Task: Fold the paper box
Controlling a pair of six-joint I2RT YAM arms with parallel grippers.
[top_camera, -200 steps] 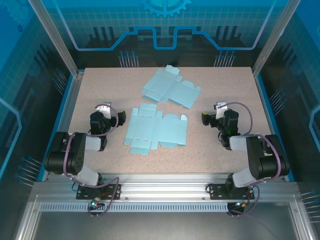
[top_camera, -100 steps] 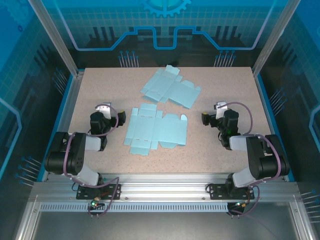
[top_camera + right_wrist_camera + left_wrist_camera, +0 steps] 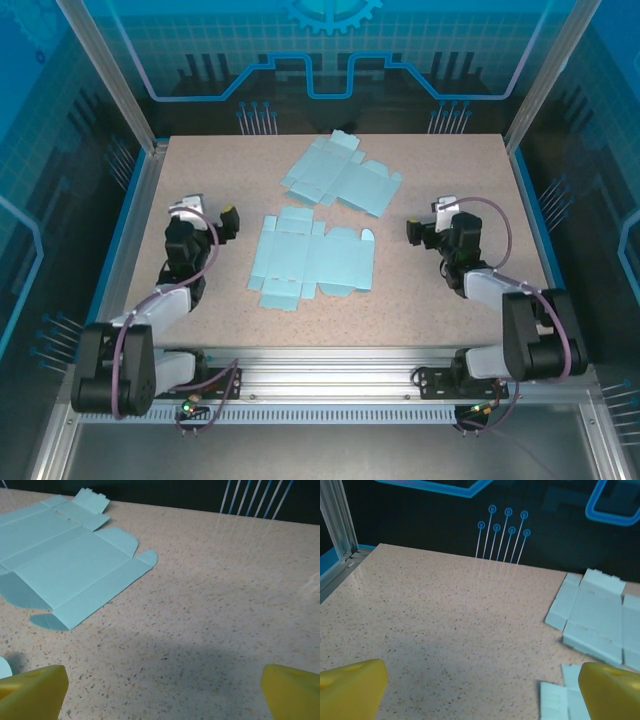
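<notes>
- Step in hand: both claws rising, not yet approaching the paper, with no flap lifted and no crease raised anywhere.
- Near paper sheet [image 3: 310,262]: flat on the middle of the surface, between the two claws; probably the one to fold first.
- Far paper sheet [image 3: 340,178]: also flat, lying at an angle just beyond the near one and apart from it.
- Left claw [image 3: 210,213]: spread wide, pinching nothing, held near the left edge of the near paper sheet without touching it.
- Right claw [image 3: 428,220]: spread wide too and empty, off to the right of the same sheet.
- Next move: calls for bringing one claw down to a side flap and working a fingertip under its edge — with the other claw pinning the middle panel.
- Risk: thin paper lying flush, so hard to get under and likely to slide rather than lift.
- Surface [image 3: 450,160]: speckled beige board with a blue border.
- Room: see-through blue walls [image 3: 330,60] printed with line patterns, metal posts [image 3: 105,75] at the corners, a metal rail [image 3: 320,385] along the near edge under the arm bases.
</notes>
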